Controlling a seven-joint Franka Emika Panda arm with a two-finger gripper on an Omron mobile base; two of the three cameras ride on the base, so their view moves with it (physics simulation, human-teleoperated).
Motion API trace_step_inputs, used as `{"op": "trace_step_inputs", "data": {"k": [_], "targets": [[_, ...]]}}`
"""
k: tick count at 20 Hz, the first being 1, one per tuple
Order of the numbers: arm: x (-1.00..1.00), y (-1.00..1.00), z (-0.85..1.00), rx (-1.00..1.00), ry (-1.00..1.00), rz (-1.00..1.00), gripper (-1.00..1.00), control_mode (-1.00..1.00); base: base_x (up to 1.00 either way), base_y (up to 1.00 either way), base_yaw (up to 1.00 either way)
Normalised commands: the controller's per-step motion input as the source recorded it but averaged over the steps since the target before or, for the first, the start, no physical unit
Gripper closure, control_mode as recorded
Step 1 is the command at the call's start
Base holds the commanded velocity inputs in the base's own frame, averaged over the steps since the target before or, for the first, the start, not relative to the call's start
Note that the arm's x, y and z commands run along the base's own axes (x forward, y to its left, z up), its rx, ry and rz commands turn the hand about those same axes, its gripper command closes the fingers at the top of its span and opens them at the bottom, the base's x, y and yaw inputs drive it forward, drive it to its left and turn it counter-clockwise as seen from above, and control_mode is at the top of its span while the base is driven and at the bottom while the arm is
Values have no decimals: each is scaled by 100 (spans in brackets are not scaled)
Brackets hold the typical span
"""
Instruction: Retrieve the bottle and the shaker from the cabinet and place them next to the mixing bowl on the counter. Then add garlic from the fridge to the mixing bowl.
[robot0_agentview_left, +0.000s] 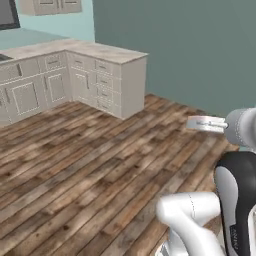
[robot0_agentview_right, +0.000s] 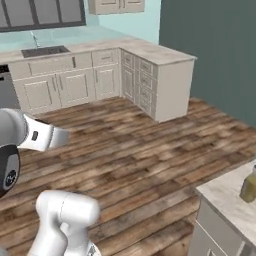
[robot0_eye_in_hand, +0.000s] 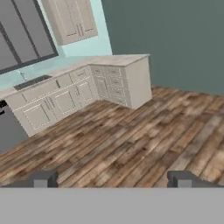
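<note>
Tool (robot0_eye_in_hand: 112, 179), two small dark finger tips of the white arm, standing wide apart and holding nothing, aimed over bare plank floor.

Left base view: white arm with dark joints at 4 o'clock, hand end reaching toward 3 o'clock. Beige marbled stone desk (robot0_agentview_left: 95, 50) over cream panelled drawers at 11 o'clock, well apart from the arm, nothing visible on the stretch in sight. Brown wooden plank floor (robot0_agentview_left: 90, 170) across the middle.

Right base view: arm at 8 o'clock. Same corner desk at 12 o'clock, dark sink (robot0_agentview_right: 45, 51) set into it at 11 o'clock. Second slab of beige marbled top (robot0_agentview_right: 227, 197) at 4 o'clock, carrying a small bottle of yellowish-olive liquid (robot0_agentview_right: 248, 187) at its far right, cut by the frame edge. Apparently already out of the cabinet, judging from where it stands.

Hand view: tool tips at 6 o'clock, corner desk at 11 o'clock, cream wall cupboard (robot0_eye_in_hand: 72, 19) at 12 o'clock.

Judgement: bottle step likely done, though nearness to the bowl impossible to confirm. Shaker and garlic steps seemingly left, with base in transit across the room, hand free for the next pick.
</note>
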Motion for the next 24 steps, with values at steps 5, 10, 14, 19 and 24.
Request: {"op": "trace_step_inputs", "data": {"k": [5,10,14,19,24], "targets": [[0,0,0,0,0,0,-100,100,1,0,77],[0,0,0,0,0,0,-100,100,16,0,100],[0,0,0,0,0,0,-100,100,35,0,96],[0,0,0,0,0,0,-100,100,26,-18,84],[0,0,0,0,0,0,-100,100,-19,-56,15]]}}
